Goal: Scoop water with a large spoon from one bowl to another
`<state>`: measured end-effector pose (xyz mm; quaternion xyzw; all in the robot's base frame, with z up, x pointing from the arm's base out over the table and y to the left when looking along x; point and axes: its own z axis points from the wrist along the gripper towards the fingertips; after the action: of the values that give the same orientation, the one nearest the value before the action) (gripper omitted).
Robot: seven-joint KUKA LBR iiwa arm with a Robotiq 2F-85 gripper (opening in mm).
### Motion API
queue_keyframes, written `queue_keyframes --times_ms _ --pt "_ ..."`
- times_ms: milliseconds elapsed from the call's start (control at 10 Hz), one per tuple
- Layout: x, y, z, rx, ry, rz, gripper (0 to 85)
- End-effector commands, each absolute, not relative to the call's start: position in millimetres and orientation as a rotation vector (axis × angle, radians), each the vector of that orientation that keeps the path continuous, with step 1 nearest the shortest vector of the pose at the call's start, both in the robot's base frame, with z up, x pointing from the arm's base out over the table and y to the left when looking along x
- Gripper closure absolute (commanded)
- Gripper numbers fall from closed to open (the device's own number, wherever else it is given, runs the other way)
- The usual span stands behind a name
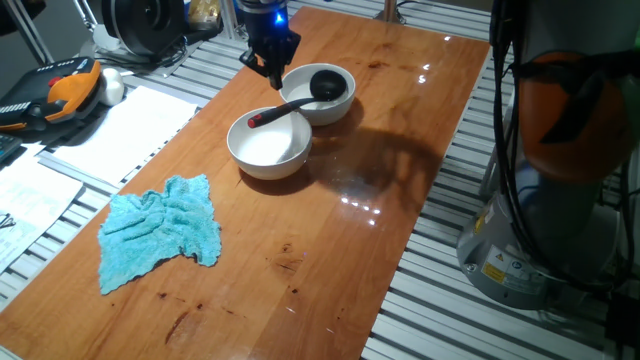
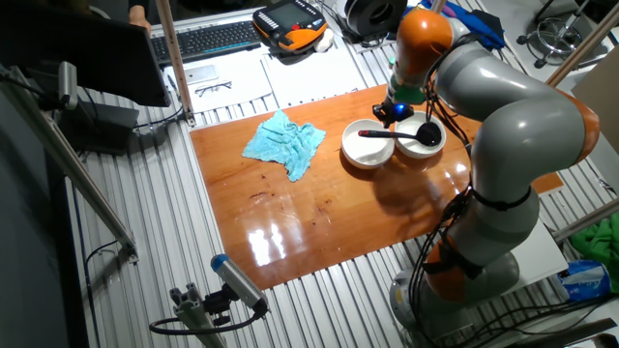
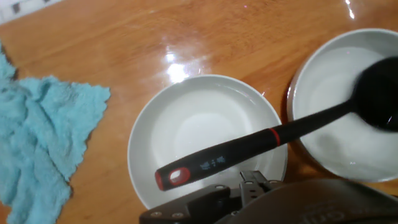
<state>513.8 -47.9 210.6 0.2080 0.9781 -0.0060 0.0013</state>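
Note:
Two white bowls stand side by side on the wooden table. The black large spoon (image 1: 300, 100) lies across them. Its scoop (image 3: 380, 93) rests in the far bowl (image 1: 335, 110). Its red-tipped handle (image 3: 177, 177) reaches over the near bowl (image 1: 268, 150). My gripper (image 1: 273, 70) hovers just above and behind the handle and holds nothing. In the hand view only its dark underside (image 3: 249, 199) shows at the bottom edge, so I cannot see how far apart the fingers are. No water can be made out against the white of either bowl.
A crumpled blue cloth (image 1: 160, 230) lies on the table to the left of the near bowl (image 3: 205, 124). Papers (image 1: 120, 125) and an orange-black pendant (image 1: 60, 90) sit beyond the table's left edge. The robot's base (image 1: 560, 150) stands at the right.

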Motion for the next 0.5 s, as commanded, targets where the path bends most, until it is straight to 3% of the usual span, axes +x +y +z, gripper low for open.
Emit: queue_keyframes --times_ms 0,400 --pt "514 -48 210 1.079 2.945 -0.033 85.0" --pt "510 -63 202 1.333 2.831 -0.055 85.0"
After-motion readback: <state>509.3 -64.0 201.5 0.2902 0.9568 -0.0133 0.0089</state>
